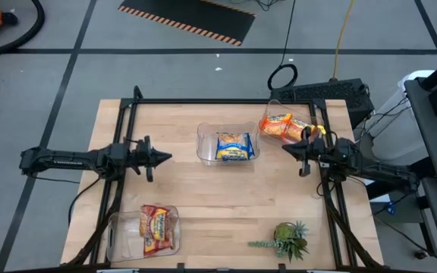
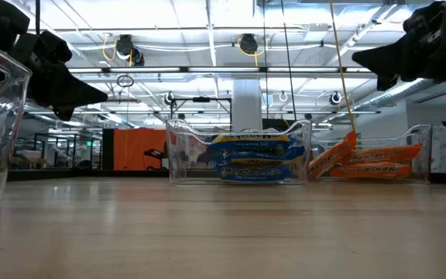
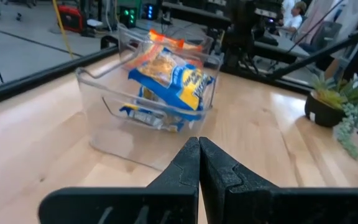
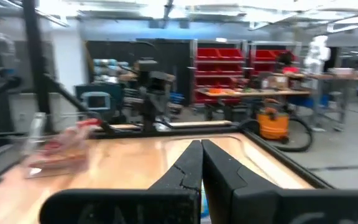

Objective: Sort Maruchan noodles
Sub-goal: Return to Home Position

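Status: sorting looks finished. Every packet in view sits in a bin, grouped by colour, and none lies loose on the counter [image 1: 226,197]. By my reading, only parking the arms is left.

Left hand [image 1: 167,158]: closed tip to tip, nothing held, raised off the counter.
- Straight ahead of it, near: clear bin [image 1: 202,144] holding the blue-and-yellow packets [image 1: 234,146], stacked flat. At least two; exact count unclear.
- Off to one side and slightly behind its tips, well apart: second bin [image 1: 120,235] with the red-brown packets [image 1: 156,227].

Right hand [image 1: 285,149]: closed, empty, raised.
- Just beside its tips: third bin [image 1: 273,106] with the orange packets [image 1: 285,127]. The low view shows one leaning on end against the rest.
- The blue bin lies between the two hands.

Small plant [image 1: 288,241]: well apart from both hands, standing outside the bins.
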Robot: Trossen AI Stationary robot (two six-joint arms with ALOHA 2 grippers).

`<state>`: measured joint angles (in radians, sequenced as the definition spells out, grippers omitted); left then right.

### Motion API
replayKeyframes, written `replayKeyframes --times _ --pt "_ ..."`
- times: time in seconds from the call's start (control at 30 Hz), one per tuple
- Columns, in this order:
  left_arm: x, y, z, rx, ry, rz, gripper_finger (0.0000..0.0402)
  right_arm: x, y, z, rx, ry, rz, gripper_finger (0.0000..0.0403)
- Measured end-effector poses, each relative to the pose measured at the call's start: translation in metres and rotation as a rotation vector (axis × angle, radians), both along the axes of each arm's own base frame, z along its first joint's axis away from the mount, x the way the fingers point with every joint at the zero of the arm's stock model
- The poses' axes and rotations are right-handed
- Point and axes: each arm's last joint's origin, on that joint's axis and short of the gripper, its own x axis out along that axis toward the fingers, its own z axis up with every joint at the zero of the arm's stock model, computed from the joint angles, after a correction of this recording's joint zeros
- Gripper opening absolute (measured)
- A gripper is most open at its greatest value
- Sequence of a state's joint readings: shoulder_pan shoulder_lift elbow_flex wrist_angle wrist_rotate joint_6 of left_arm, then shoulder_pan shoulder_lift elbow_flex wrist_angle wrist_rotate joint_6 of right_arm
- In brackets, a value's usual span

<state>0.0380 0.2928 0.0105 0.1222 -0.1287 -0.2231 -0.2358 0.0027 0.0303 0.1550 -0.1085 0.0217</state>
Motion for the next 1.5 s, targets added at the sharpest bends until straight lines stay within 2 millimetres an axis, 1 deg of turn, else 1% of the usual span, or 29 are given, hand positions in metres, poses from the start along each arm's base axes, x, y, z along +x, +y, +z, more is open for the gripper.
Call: replayKeyframes --times 0.13,0.37,0.6,0.83,0.97,1.07,1.27,1.5 --pt "0.000 0.000 0.001 0.004 -0.013 0.004 0.0001 0.001 0.006 0.000 0.003 0.000 0.052 0.0000" --pt "0.000 0.000 -0.002 -0.001 0.024 0.004 0.0001 0.002 0.016 0.000 0.011 0.001 0.090 0.0000" --pt "0.000 0.000 0.001 -0.020 -0.012 0.007 0.0001 0.002 0.024 0.000 -0.001 0.002 0.180 0.0000" --pt "0.000 0.000 0.001 -0.019 -0.013 0.007 0.0001 0.003 0.025 -0.006 -0.009 0.065 0.188 0.0000" --pt "0.000 0.000 0.001 -0.018 -0.012 0.006 0.0001 0.003 0.025 -0.006 -0.019 0.064 0.186 0.0000" --pt "0.000 -0.001 0.000 0.008 -0.002 -0.031 0.0001 0.003 0.025 -0.006 -0.048 0.065 0.182 0.0000" --pt "0.000 -0.004 -0.004 0.036 0.043 -0.135 0.0001 0.003 0.025 -0.006 -0.043 0.064 0.183 0.0000" --pt "0.000 -0.010 -0.004 0.049 0.044 -0.184 0.0001 0.003 0.025 -0.006 -0.042 0.064 0.183 0.0000"
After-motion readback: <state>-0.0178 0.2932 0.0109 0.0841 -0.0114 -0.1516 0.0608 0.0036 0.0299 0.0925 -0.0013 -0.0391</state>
